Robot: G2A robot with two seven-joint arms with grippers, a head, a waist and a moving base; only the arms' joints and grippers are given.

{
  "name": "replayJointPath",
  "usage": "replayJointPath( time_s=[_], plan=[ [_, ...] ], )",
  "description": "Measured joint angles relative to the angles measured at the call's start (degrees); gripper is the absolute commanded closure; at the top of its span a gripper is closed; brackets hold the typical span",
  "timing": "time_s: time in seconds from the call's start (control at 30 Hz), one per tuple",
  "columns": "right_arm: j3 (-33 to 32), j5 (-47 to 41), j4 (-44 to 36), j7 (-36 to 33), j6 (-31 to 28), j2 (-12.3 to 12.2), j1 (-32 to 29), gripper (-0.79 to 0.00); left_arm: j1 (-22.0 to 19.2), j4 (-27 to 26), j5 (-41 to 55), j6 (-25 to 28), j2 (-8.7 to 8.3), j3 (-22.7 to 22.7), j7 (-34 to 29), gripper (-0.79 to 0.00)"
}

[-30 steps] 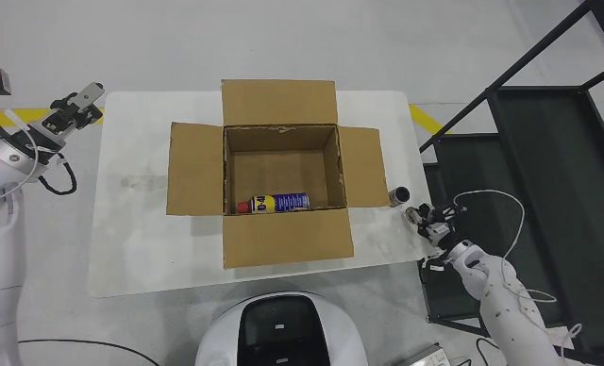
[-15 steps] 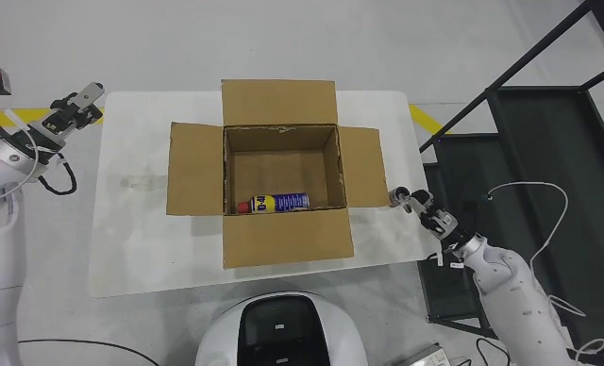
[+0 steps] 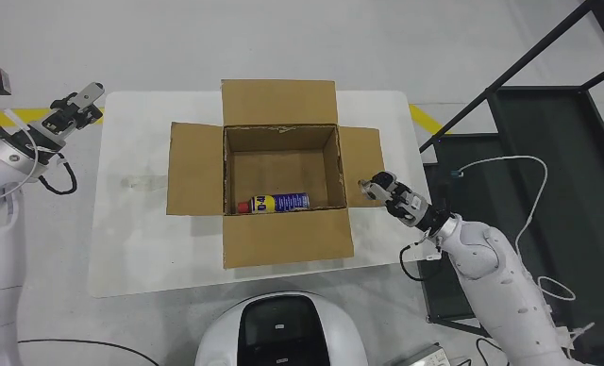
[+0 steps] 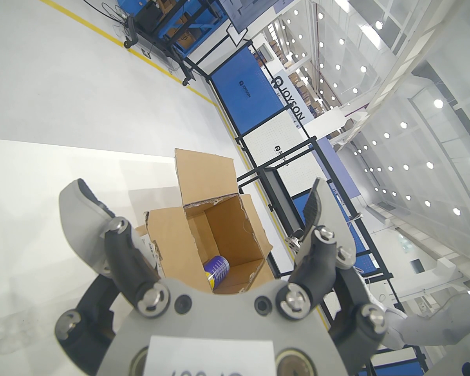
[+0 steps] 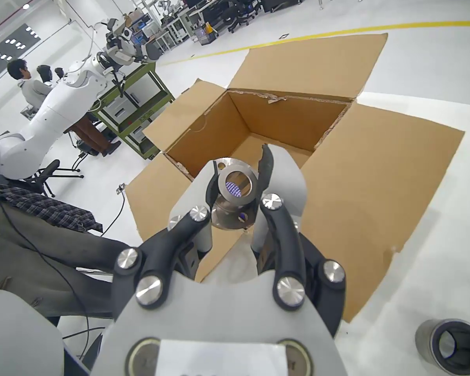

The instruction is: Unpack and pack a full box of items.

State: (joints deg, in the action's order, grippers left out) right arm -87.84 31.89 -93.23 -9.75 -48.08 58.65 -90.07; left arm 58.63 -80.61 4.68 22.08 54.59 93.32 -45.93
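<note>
Pale grey floor surrounds a white table (image 3: 142,243) in the top view, with a dark metal platform (image 3: 547,140) off the right arm's side of it; an open cardboard box (image 3: 283,239) sits mid-table, its four flaps folded outward; inside it a spray can (image 3: 276,203) lies on its side against the box wall nearest the robot, long axis along that wall, red cap toward the left arm's side of the box; the right gripper (image 3: 380,188) hangs over the box's flap on its own side; the left gripper (image 3: 77,104) is well apart from the box, off its opposite side.

From the left wrist, a hall with a yellow floor line (image 4: 102,33) and blue panels (image 4: 250,91) lies behind the box; the jaws stand wide apart with nothing between them; the can's blue end shows inside the box.

From the right wrist, a green cart (image 5: 137,99) stands beyond the box; the jaws are clamped on a flanged metal fitting (image 5: 235,187), its bore facing the camera, above the box's flap; a short metal sleeve (image 5: 450,344) rests on the table just beside that flap.
</note>
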Motion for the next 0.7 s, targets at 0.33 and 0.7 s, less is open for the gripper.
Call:
replayJointPath(
  time_s=[0.33,0.7],
  plan=[
    [5.1,5.2,0.3,1.4,8.8,1.0,4.8,0.0,0.0,0.0,0.0,0.0,0.0,0.0,0.0,-0.785],
    [5.0,5.1,0.3,1.4,8.7,1.0,4.8,0.0,0.0,0.0,0.0,0.0,0.0,0.0,0.0,-0.785]
  ],
)
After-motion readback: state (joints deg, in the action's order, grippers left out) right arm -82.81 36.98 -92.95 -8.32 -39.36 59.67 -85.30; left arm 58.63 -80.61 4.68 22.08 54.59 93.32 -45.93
